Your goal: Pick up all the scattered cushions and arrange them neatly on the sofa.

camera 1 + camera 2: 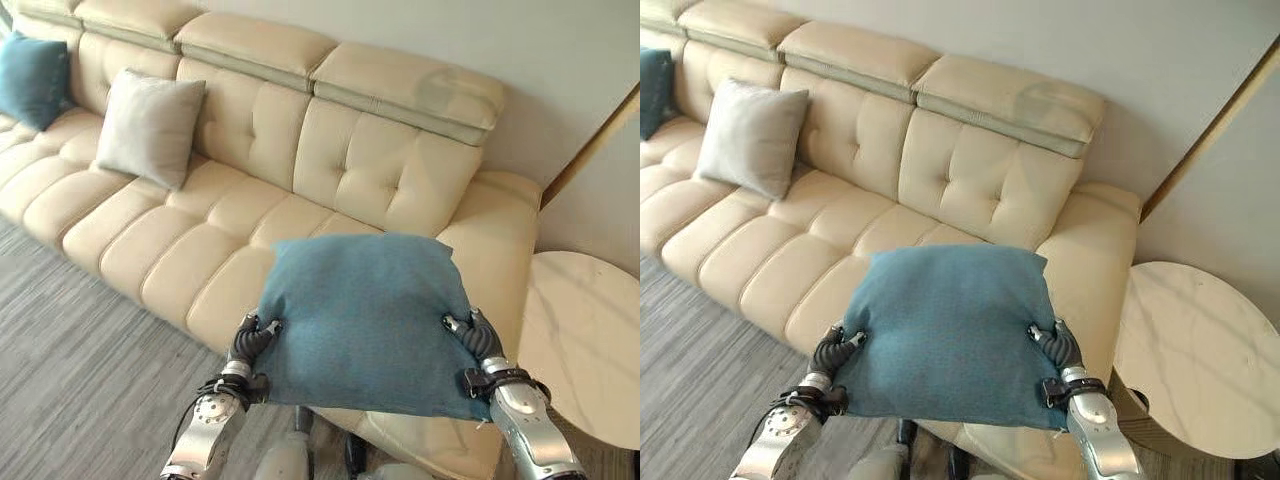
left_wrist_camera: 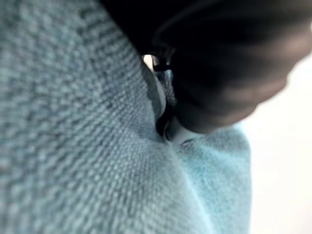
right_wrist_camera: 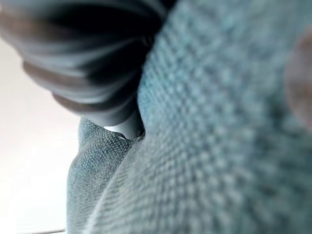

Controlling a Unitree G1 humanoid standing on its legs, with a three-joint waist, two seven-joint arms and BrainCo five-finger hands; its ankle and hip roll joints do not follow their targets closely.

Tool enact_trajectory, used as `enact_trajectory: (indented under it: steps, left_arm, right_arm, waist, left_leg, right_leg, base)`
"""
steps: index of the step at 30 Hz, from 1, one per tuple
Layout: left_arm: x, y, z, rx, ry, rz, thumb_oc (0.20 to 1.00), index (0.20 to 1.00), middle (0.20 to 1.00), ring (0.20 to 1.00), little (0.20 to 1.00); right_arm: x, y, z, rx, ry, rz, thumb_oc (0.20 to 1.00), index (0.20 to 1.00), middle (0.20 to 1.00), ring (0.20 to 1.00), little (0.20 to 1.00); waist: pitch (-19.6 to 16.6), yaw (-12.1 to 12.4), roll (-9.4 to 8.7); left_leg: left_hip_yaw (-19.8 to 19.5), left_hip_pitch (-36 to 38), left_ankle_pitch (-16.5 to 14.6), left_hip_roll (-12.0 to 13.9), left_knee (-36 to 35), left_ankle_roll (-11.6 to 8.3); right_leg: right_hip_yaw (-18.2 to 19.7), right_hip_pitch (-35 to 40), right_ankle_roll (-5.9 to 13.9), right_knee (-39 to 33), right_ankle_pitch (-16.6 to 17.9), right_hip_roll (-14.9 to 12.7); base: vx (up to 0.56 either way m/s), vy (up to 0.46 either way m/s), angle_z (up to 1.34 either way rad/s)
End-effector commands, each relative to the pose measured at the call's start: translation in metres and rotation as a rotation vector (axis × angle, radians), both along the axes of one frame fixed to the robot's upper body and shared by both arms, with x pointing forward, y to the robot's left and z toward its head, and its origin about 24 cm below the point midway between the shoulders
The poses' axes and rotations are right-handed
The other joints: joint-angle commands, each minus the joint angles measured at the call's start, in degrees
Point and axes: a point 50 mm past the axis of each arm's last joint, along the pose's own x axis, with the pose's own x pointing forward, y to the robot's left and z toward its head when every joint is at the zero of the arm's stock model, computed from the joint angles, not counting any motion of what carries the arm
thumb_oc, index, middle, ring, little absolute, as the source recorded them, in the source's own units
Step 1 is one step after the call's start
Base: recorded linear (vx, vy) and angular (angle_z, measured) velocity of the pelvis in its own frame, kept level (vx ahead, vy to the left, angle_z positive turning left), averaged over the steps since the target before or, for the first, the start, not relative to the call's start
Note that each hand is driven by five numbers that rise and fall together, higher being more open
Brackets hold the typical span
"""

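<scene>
Left hand [image 1: 252, 340]: at the blue cushion's left edge, fingers [image 1: 268, 327] curled into the fabric, clenched on it.
Right hand [image 1: 478, 338]: at the same cushion's right edge, fingers [image 1: 455, 323] hooked over the top, grasping the cloth.
Blue cushion [image 1: 365, 320]: held up between both hands, clear of the seat, in front of the sofa's right end; woven cloth close against each wrist cover in the wrist views.
Floor [image 1: 70, 350]: grey striped carpet, below and left of the held cushion.
Sofa [image 1: 240, 170]: cream, tufted, running from far left to the right armrest beyond the held cushion.
Round surface [image 1: 585, 340]: pale marble top, just beside the sofa's right armrest.
Grey cushion [image 1: 150, 127]: upright against the backrest, toward the left part of the seat.
Second blue cushion [image 1: 32, 78]: farther left, leaning on the backrest, well apart from the grey one.
</scene>
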Motion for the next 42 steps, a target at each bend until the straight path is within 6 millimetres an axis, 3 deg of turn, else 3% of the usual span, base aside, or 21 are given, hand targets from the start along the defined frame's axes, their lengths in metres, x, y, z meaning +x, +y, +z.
enact_trajectory:
  steps: [1,5,6,11,13,16,17,19,21,23,24,25,28,30,34,37,39,40,41,42]
  left_arm:
    - [0.016,0.0,0.045,0.017,-0.242,-0.058,0.2,0.2,0.2,0.2,0.2]
    - [0.017,0.017,0.049,0.046,-0.255,0.012,0.2,0.2,0.2,0.2,0.2]
    - [0.015,0.022,0.05,0.05,-0.256,0.038,0.2,0.2,0.2,0.2,0.2]
    - [0.011,0.021,0.042,0.05,-0.226,0.035,0.2,0.2,0.2,0.2,0.2]
    - [0.011,0.02,0.042,0.049,-0.227,0.033,0.2,0.2,0.2,0.2,0.2]
    - [0.011,0.014,0.039,0.031,-0.218,0.018,0.2,0.2,0.2,0.2,0.2]
    - [0.012,0.012,0.041,0.031,-0.228,0.006,0.2,0.2,0.2,0.2,0.2]
    - [0.012,0.011,0.042,0.023,-0.231,0.008,0.2,0.2,0.2,0.2,0.2]
    - [0.012,0.01,0.041,0.017,-0.227,0.014,0.2,0.2,0.2,0.2,0.2]
    - [0.01,0.011,0.038,0.016,-0.214,0.021,0.2,0.2,0.2,0.2,0.2]
    - [0.012,0.01,0.041,0.018,-0.223,0.024,0.2,0.2,0.2,0.2,0.2]
    - [0.013,0.01,0.041,0.018,-0.224,0.024,0.2,0.2,0.2,0.2,0.2]
    - [0.016,0.005,0.043,0.015,-0.24,0.014,0.2,0.2,0.2,0.2,0.2]
    - [0.017,0.002,0.043,0.025,-0.238,-0.005,0.2,0.2,0.2,0.2,0.2]
    - [0.021,0.011,0.045,0.086,-0.242,-0.004,0.2,0.2,0.2,0.2,0.2]
    - [0.029,0.019,0.053,0.135,-0.273,0.029,0.2,0.2,0.2,0.2,0.2]
    - [0.042,0.022,0.067,0.172,-0.34,0.067,0.2,0.2,0.2,0.2,0.2]
    - [0.042,0.022,0.067,0.172,-0.341,0.068,0.2,0.2,0.2,0.2,0.2]
    - [0.048,0.021,0.074,0.185,-0.372,0.078,0.2,0.2,0.2,0.2,0.2]
    - [0.062,0.019,0.089,0.206,-0.443,0.097,0.2,0.2,0.2,0.2,0.2]
  right_arm:
    - [0.015,0.025,0.036,0.065,-0.216,0.07,0.2,0.2,0.2,0.2,0.2]
    - [0.021,0.041,0.037,0.106,-0.226,0.113,0.2,0.2,0.2,0.2,0.2]
    - [0.02,0.045,0.036,0.122,-0.223,0.12,0.2,0.2,0.2,0.2,0.2]
    - [0.019,0.043,0.032,0.111,-0.199,0.136,0.2,0.2,0.2,0.2,0.2]
    - [0.019,0.042,0.031,0.113,-0.198,0.128,0.2,0.2,0.2,0.2,0.2]
    - [0.015,0.033,0.03,0.097,-0.194,0.096,0.2,0.2,0.2,0.2,0.2]
    - [0.016,0.028,0.031,0.081,-0.199,0.084,0.2,0.2,0.2,0.2,0.2]
    - [0.016,0.026,0.033,0.076,-0.2,0.08,0.2,0.2,0.2,0.2,0.2]
    - [0.016,0.025,0.031,0.063,-0.189,0.079,0.2,0.2,0.2,0.2,0.2]
    - [0.018,0.023,0.031,0.041,-0.184,0.071,0.2,0.2,0.2,0.2,0.2]
    - [0.02,0.022,0.031,0.035,-0.185,0.059,0.2,0.2,0.2,0.2,0.2]
    - [0.02,0.022,0.031,0.034,-0.185,0.059,0.2,0.2,0.2,0.2,0.2]
    - [0.02,0.02,0.029,0.021,-0.18,0.041,0.2,0.2,0.2,0.2,0.2]
    - [0.019,0.022,0.025,0.044,-0.163,0.033,0.2,0.2,0.2,0.2,0.2]
    - [0.025,0.031,0.025,0.066,-0.171,0.031,0.2,0.2,0.2,0.2,0.2]
    - [0.038,0.043,0.041,0.058,-0.244,0.046,0.2,0.2,0.2,0.2,0.2]
    - [0.055,0.055,0.067,0.028,-0.358,0.057,0.2,0.2,0.2,0.2,0.2]
    - [0.055,0.055,0.067,0.028,-0.359,0.057,0.2,0.2,0.2,0.2,0.2]
    - [0.061,0.061,0.079,0.017,-0.417,0.063,0.2,0.2,0.2,0.2,0.2]
    - [0.073,0.075,0.104,-0.001,-0.521,0.077,0.2,0.2,0.2,0.2,0.2]
  waist:
    - [-2.96,1.46,-3.79]
    - [-2.79,2.91,-3.98]
    - [-2.97,3.35,-3.79]
    - [-3.94,2.93,-5.01]
    - [-3.91,2.89,-5.1]
    - [-2.95,2.69,-5.14]
    - [-1.66,3.0,-5.33]
    - [-1.49,3.14,-5.05]
    - [-1.5,3.24,-4.91]
    - [-2.03,3.47,-5.13]
    - [-2.2,3.88,-4.87]
    - [-2.17,3.87,-4.92]
    - [-1.91,4.48,-3.87]
    - [-2.22,3.52,-3.12]
    - [-2.18,3.51,-3.27]
    - [-2.05,3.52,-3.23]
    - [-1.89,3.31,-2.97]
    - [-2.01,3.35,-2.98]
    - [-2.09,3.3,-2.84]
    - [-1.82,3.31,-2.58]
  left_leg:
    - [2.83,-0.22,-4.95,-1.83,4.84,-0.73]
    - [7.01,2.0,-6.62,-0.14,5.7,0.35]
    - [8.68,3.28,-6.78,0.45,4.98,0.41]
    - [10.85,7.55,-7.23,-2.96,1.94,0.17]
    - [10.86,7.89,-7.84,-3.22,2.39,0.14]
    - [9.29,6.92,-7.78,-3.81,7.22,-1.26]
    - [8.63,3.3,-6.19,-3.42,15.3,-3.25]
    - [8.05,1.65,-6.8,-2.68,18.28,-3.5]
    - [7.59,0.12,-8.55,-1.42,19.19,-2.45]
    - [7.44,-0.42,-10.19,0.43,15.68,-1.59]
    - [5.68,-1.19,-7.86,1.99,10.66,-2.38]
    - [5.68,-0.95,-7.66,1.94,10.26,-2.42]
    - [0.73,-1.41,-5.7,2.15,7.06,-3.54]
    - [1.09,0.04,-5.52,2.11,5.27,-3.46]
    - [3.36,-0.22,-6.46,1.18,6.11,-2.16]
    - [5.77,-1.95,-6.85,1.47,6.28,-1.46]
    - [7.48,-4.72,-6.95,1.17,6.35,-1.0]
    - [7.53,-4.93,-6.97,1.19,6.42,-0.99]
    - [8.01,-6.13,-6.89,1.12,6.39,-0.95]
    - [8.64,-7.95,-7.09,0.96,6.7,-0.88]
  right_leg:
    - [-0.1,-2.91,9.55,5.22,-2.42,-9.47]
    - [-3.48,-5.38,10.46,9.65,-0.69,-11.49]
    - [-8.49,-6.27,10.26,11.67,0.01,-12.76]
    - [-14.55,-7.29,9.05,5.43,0.22,-7.38]
    - [-15.16,-6.34,9.08,3.59,0.08,-7.46]
    - [-12.68,-5.16,7.72,2.53,0.21,-6.42]
    - [-13.01,-4.27,7.02,1.99,0.48,-7.23]
    - [-13.22,-3.92,6.65,1.74,0.2,-7.25]
    - [-13.28,-3.37,6.91,1.33,-0.26,-7.75]
    - [-12.86,-2.79,7.53,1.0,-0.78,-8.59]
    - [-12.35,-2.61,8.08,0.92,-1.1,-8.88]
    - [-12.36,-2.57,8.06,0.95,-1.15,-8.93]
    - [-11.36,-1.98,8.24,1.46,-2.39,-9.42]
    - [-11.07,-1.91,8.71,1.95,-2.68,-10.34]
    - [-8.66,-4.49,9.94,2.71,-0.88,-12.7]
    - [-7.0,-7.49,10.72,2.15,1.37,-13.53]
    - [-5.74,-10.97,11.24,1.04,3.66,-13.93]
    - [-5.67,-11.2,11.25,1.07,3.69,-13.92]
    - [-5.46,-12.44,11.35,0.63,4.3,-13.95]
    - [-5.22,-14.24,11.42,0.09,5.17,-14.02]
  base:
    - [0.19,0.398,-0.86]
    - [0.05,0.213,-0.92]
    - [0.06,0.194,-0.97]
    - [0.14,0.159,-0.43]
    - [0.09,0.031,-0.08]
    - [0.09,0.041,0.29]
    - [0.04,0.05,0.55]
    - [0.04,0.058,0.57]
    - [0.07,0.074,0.1]
    - [0.14,0.142,0.07]
    - [0.14,0.16,0.13]
    - [0.14,0.19,0.02]
    - [0.1,0.208,-0.28]
    - [0.13,0.271,-0.52]
    - [0.04,0.19,-0.29]
    - [-0.09,0.1,-0.56]
    - [-0.11,0.07,-0.57]
    - [-0.08,0.036,-0.27]
    - [-0.09,0.036,-0.26]
    - [-0.1,0.036,-0.2]
